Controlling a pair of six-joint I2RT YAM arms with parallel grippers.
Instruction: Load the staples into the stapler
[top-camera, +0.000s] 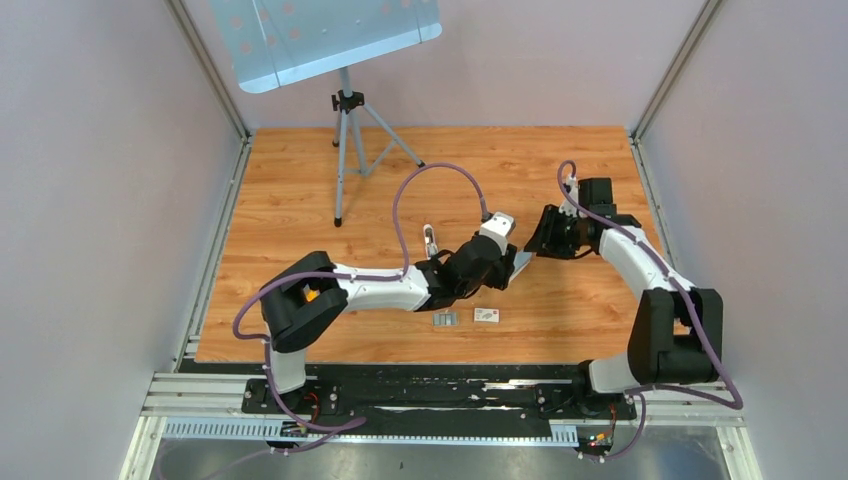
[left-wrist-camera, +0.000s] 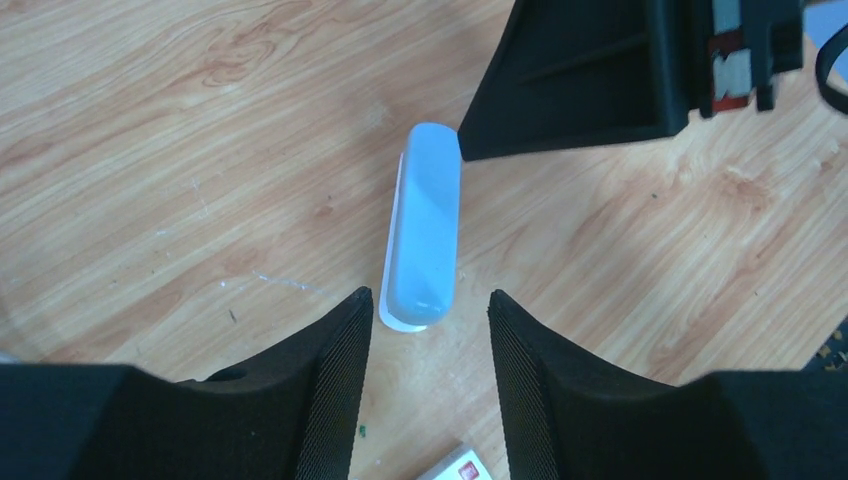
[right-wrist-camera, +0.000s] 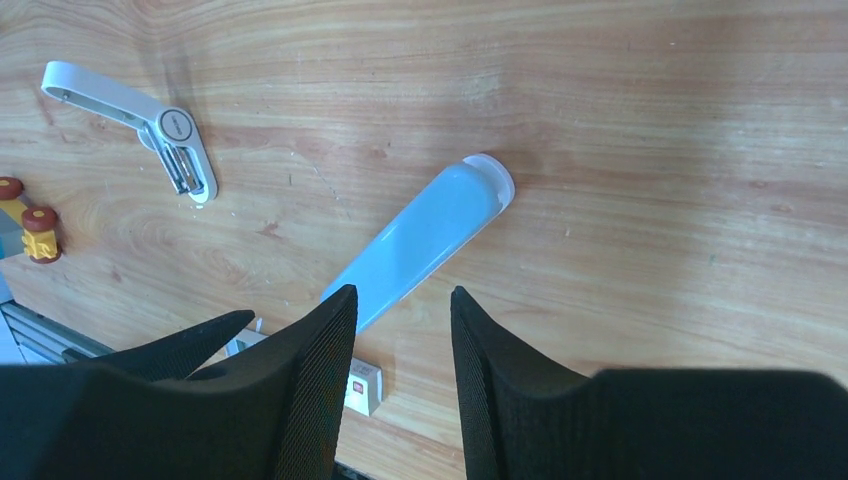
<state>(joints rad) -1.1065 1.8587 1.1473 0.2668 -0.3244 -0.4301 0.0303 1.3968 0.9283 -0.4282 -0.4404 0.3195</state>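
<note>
While ribbed left fingers (left-wrist-camera: 335, 400) and right fingers (right-wrist-camera: 315, 390) stand apart, the rounded blue stapler (right-wrist-camera: 430, 235) lies partly hidden.

The left arm (top-camera: 380, 290) lies low, its elbow folded back near its base and its forearm stretched rightward to the wrist. The left gripper (left-wrist-camera: 430, 385) points mostly rightward with its jaws parted, a plain gap between the ribbed black pads (left-wrist-camera: 335, 400). The right arm (top-camera: 640, 260) rises from its base, bends at the elbow and reaches leftward. The right gripper (right-wrist-camera: 400, 375), tilted down, also stands parted, its tip just ahead of the left fingers and slightly to their right.
</note>
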